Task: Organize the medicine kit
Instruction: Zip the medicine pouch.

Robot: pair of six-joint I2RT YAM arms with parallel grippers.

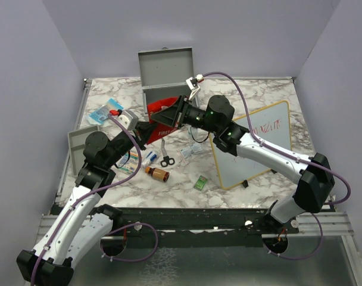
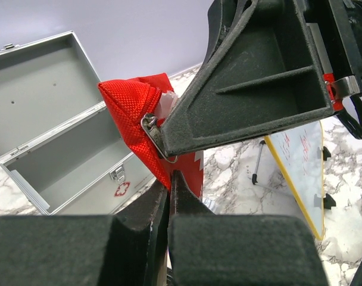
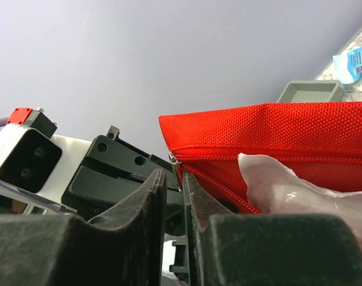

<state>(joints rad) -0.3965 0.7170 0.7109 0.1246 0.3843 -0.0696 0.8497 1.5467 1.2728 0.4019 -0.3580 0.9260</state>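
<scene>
The medicine kit point(image 1: 166, 71) point(image 2: 56, 137) stands open and empty at the back of the table, lid upright. In front of it a red zip pouch point(image 1: 160, 109) point(image 2: 133, 107) point(image 3: 276, 128) is held off the table between both arms. My left gripper point(image 1: 149, 131) point(image 2: 169, 179) is shut on the pouch's left edge. My right gripper point(image 1: 168, 115) point(image 3: 174, 174) sits at the pouch's corner. Its jaws stand a narrow gap apart, with the metal zipper pull point(image 2: 152, 134) point(image 3: 178, 164) hanging in that gap. A white plastic pack point(image 3: 282, 179) shows inside the pouch's opening.
A wood-framed whiteboard point(image 1: 258, 143) point(image 2: 300, 161) leans at the right. Scissors point(image 1: 165, 156), a brown bottle point(image 1: 157, 173), a green packet point(image 1: 200, 183) and small packets lie in the middle. A shallow grey tray point(image 1: 80, 143) point(image 3: 309, 91) and blue packets point(image 1: 103, 110) sit at the left.
</scene>
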